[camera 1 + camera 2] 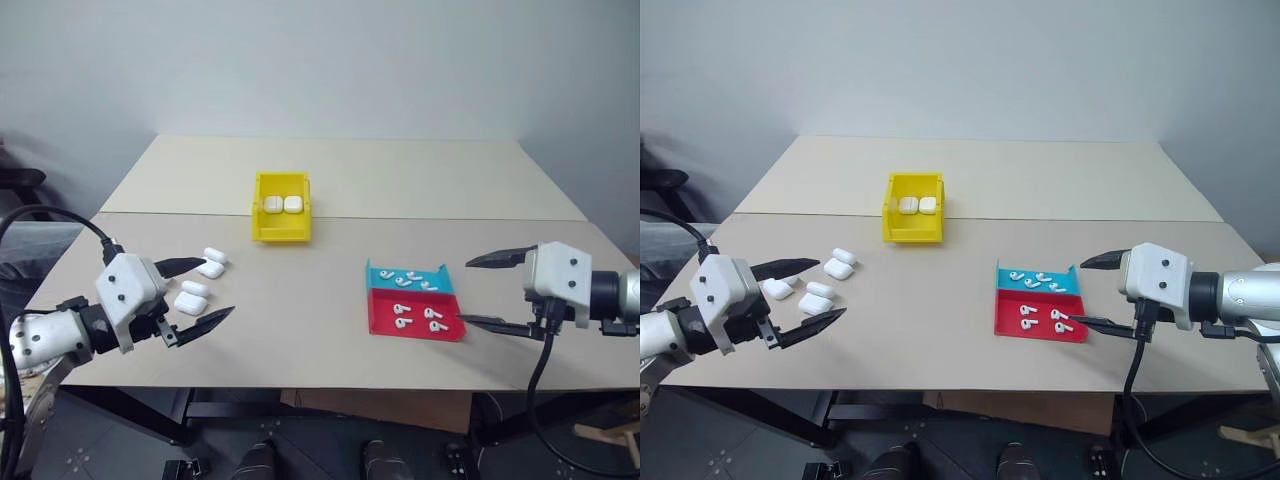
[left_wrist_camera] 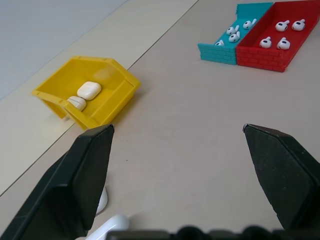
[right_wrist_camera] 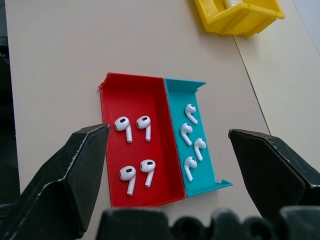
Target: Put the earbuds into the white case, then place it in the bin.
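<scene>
Both arms are hovering above the table [image 1: 330, 330], nothing held. The left gripper [image 1: 195, 294] is hanging with jaws spread fully wide and empty beside the loose white cases [image 1: 829, 267] at about 9 o'clock. The right gripper [image 1: 485, 290] is likewise gaping wide and empty next to the red-and-teal tray [image 3: 170, 145] at 4 o'clock, where 8 earbuds [image 3: 135, 127] are lying, 4 per compartment. The bin [image 1: 281, 207], at 12 o'clock, is already holding 2 cases. Judging by this, the next cycle is just starting: the next move calls for lowering onto 1 case and picking an earbud.
</scene>
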